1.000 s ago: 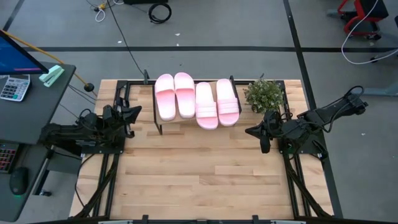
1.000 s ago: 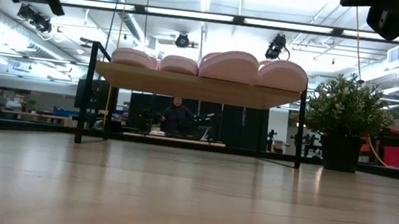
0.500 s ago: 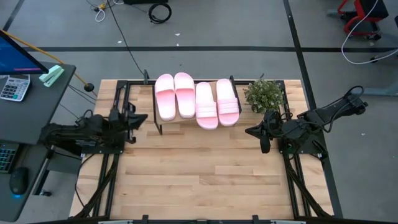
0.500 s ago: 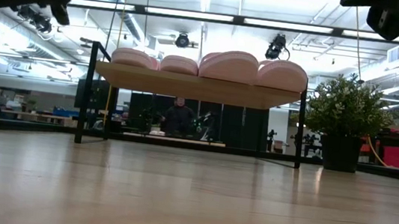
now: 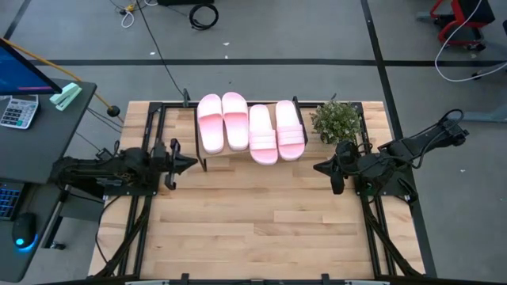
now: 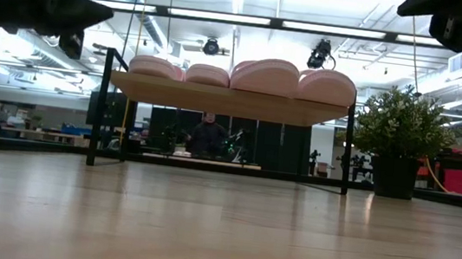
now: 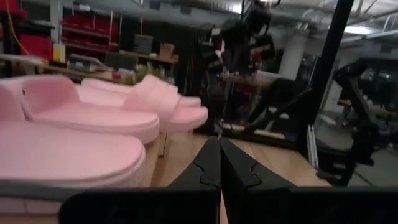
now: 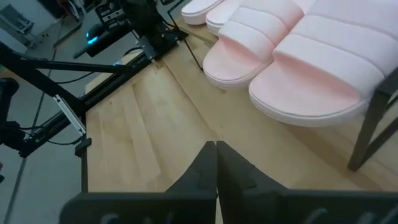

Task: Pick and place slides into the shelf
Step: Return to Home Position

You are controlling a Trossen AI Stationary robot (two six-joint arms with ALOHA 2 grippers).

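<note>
Several pale pink slides point(image 5: 249, 127) lie side by side on the top board of the shelf point(image 5: 204, 158), soles down; the two right ones overhang its near edge. In the low view the slides point(image 6: 246, 75) rest on the board point(image 6: 234, 100). My left gripper point(image 5: 190, 163) is shut and empty, above the table just left of the shelf's near left corner, pointing toward the table's right. My right gripper point(image 5: 318, 168) is shut and empty, above the table right of the shelf. The left wrist view shows the slides point(image 7: 81, 124) beside the shut fingers point(image 7: 219, 168).
A small potted plant point(image 5: 337, 120) stands at the table's far right, next to the shelf and my right arm. A desk with a calculator point(image 5: 17, 111) sits off the table's left. Bare wooden tabletop point(image 5: 253, 222) spreads toward the near edge.
My left gripper has moved toward the table's right, closing in on the shelf's near left corner. The slides and the right arm have kept still.
</note>
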